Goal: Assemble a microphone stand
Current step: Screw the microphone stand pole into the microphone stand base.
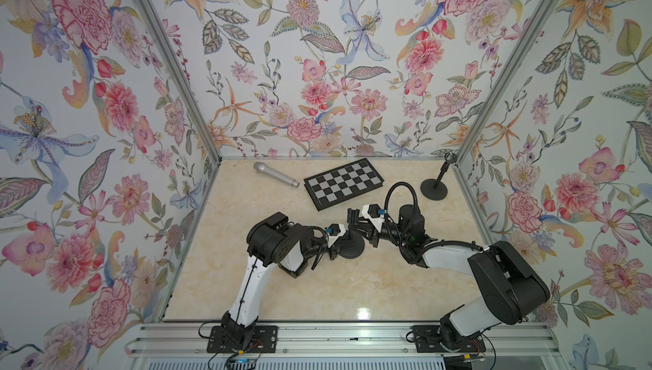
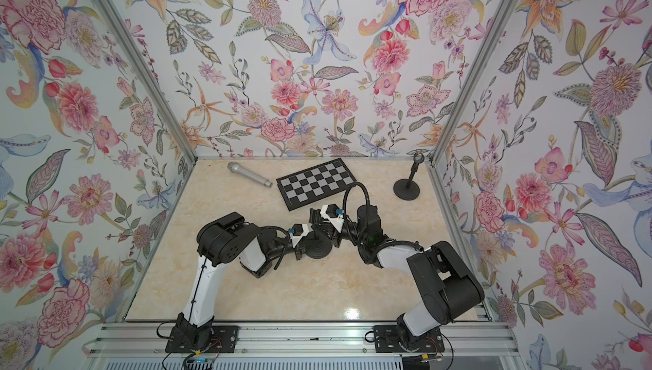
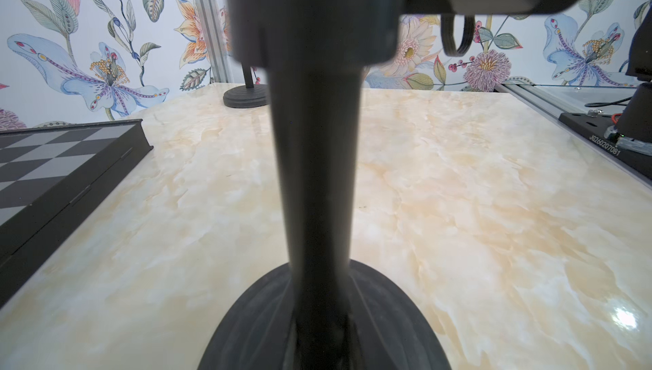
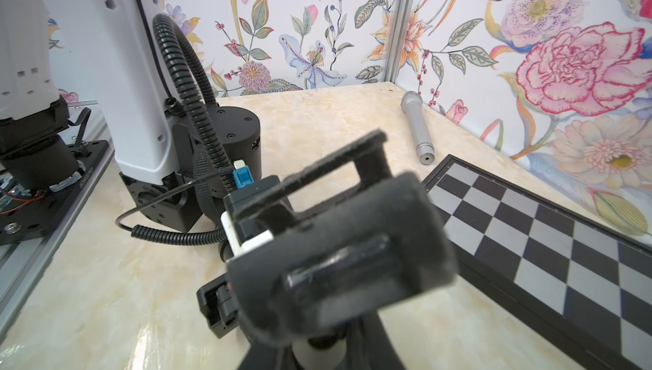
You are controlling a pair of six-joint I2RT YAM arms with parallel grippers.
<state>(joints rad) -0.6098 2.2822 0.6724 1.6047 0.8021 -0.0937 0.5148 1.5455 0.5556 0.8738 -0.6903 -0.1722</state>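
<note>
A black microphone stand stands mid-table on its round base (image 1: 352, 249), which also shows in a top view (image 2: 319, 249). Its pole (image 3: 317, 174) fills the left wrist view, and my left gripper (image 1: 339, 243) is opening around it low down, just above the base (image 3: 254, 326). At the pole's top sits a black microphone clip (image 4: 338, 255). My right gripper (image 4: 319, 349) is shut just under the clip, and appears in a top view (image 1: 355, 228). A silver microphone (image 1: 277, 174) lies loose at the back left.
A black-and-grey chessboard (image 1: 344, 183) lies flat just behind the two grippers. A second black stand (image 1: 434, 188) stands upright in the back right corner. Metal frame posts and floral walls close in the marble table (image 1: 317, 290).
</note>
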